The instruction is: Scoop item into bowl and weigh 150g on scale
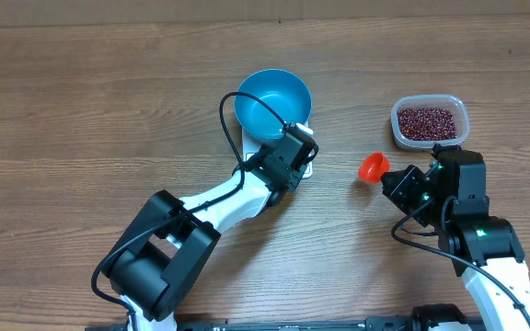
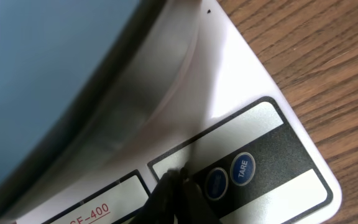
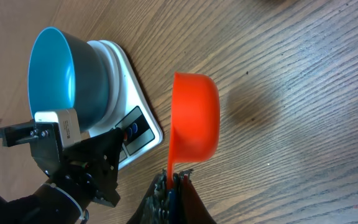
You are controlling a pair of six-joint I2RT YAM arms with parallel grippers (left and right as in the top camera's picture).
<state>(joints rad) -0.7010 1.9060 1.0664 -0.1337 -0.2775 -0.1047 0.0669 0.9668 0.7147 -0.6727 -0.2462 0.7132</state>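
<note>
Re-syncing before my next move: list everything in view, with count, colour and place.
bowl: one, bright blue, empty, standing on the scale
scale: one, white, under the bowl, mid-table
beans: many, dark red-brown, inside the tub
tub: one, clear plastic, far right of the table
scoop: one, orange, between scale and tub
table: one, brown wood, beneath everything
left gripper: one, black, shut, tip at the scale's button panel
right gripper: one, black, shut on the scoop's handle
</note>
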